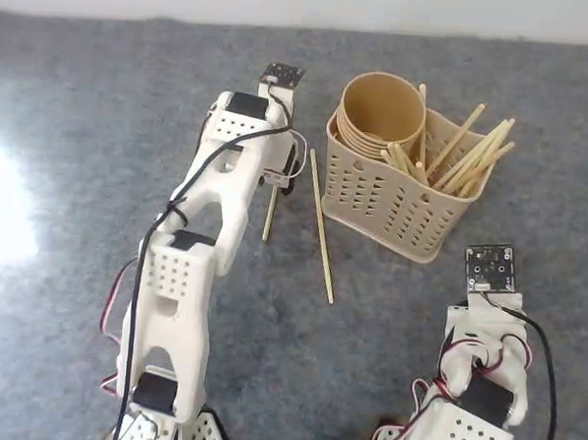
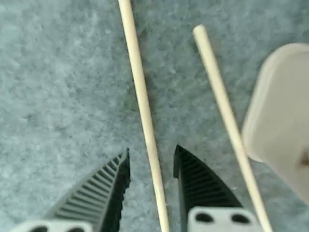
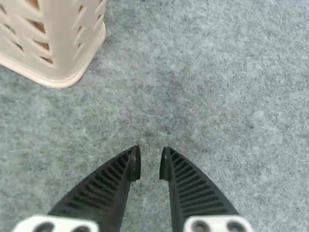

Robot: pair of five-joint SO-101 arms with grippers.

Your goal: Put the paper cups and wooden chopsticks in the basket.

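Observation:
My left gripper (image 2: 151, 157) is open just above the carpet, one finger on each side of a wooden chopstick (image 2: 141, 104) that neither finger touches. In the high view this chopstick (image 1: 269, 217) lies left of the basket, partly under the left arm. A second, longer chopstick (image 1: 321, 226) lies beside it, closer to the basket (image 1: 393, 210). The beige slotted basket holds stacked paper cups (image 1: 383, 111) and several chopsticks (image 1: 470, 150). My right gripper (image 3: 149, 163) hangs over bare carpet in front of the basket's near right corner (image 3: 58, 53), its fingers slightly apart with nothing between them.
Grey carpet covers the whole table. The left arm (image 1: 204, 235) stretches from the near edge up toward the basket's left side. The right arm (image 1: 478, 387) stays folded at the near right. Bare carpet stretches to the far left.

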